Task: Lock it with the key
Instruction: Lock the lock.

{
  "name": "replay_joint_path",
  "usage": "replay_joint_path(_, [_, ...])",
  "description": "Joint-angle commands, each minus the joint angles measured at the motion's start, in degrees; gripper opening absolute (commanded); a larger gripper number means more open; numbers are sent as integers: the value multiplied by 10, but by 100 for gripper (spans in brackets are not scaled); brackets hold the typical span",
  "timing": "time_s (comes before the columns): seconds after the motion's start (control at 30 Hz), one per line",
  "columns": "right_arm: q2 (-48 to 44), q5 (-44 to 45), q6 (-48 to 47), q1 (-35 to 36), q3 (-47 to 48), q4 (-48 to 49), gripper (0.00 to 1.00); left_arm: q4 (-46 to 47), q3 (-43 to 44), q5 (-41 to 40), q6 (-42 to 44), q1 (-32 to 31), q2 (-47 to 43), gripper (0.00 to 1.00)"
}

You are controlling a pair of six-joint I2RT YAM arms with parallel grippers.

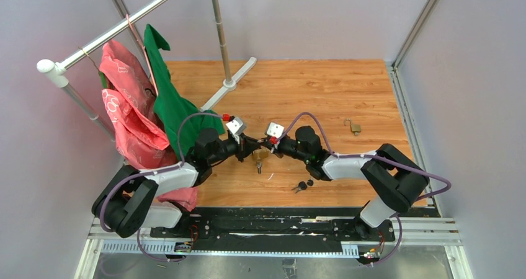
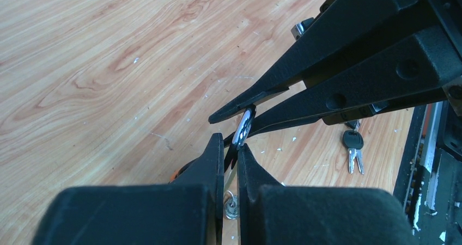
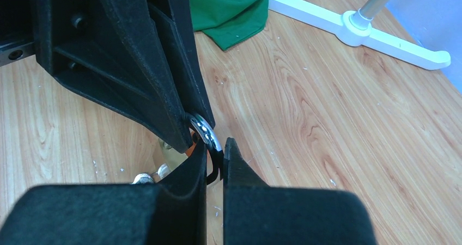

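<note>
Both grippers meet over the middle of the wooden table. A padlock hangs between them; its brass body (image 1: 259,157) dangles under the fingertips. The silver shackle shows in the left wrist view (image 2: 243,129) and in the right wrist view (image 3: 206,132). My left gripper (image 2: 230,145) is shut on the shackle from one side. My right gripper (image 3: 215,148) is shut on it from the other. A small silver key and ring (image 2: 232,207) hang below the padlock body. A pair of black-headed keys (image 1: 302,185) lies on the table near the right arm and shows in the left wrist view (image 2: 353,147).
A clothes rack with a white foot (image 1: 231,84) stands at the back left, with a green cloth (image 1: 170,99) and pink bags (image 1: 130,111) on it. A small brass hook-shaped piece (image 1: 352,126) lies at the right. Grey walls close in the sides.
</note>
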Motion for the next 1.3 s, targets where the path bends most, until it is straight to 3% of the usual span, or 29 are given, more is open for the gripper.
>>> replay_joint_path(0.0, [75,-54,-64,57,-71,-213,0,-174,-43,-114,-25,2,49,0])
replay_joint_path(0.27, [84,-39,-45,90,-84,-198,0,-160,-59,-73,21,-31,19,0])
replay_joint_path(0.43, [106,7,3,118,-107,-135,0,-146,-72,-105,12,-32,2,0])
replay_joint_path(0.8, [132,33,27,106,-114,-85,0,-145,-64,-101,12,-33,23,0])
replay_joint_path(1.0, [69,29,16,100,-81,-136,0,-176,-58,-66,31,-33,-18,0])
replay_joint_path(1.27, [-61,24,4,95,-31,-216,0,-297,22,5,52,-32,-137,0])
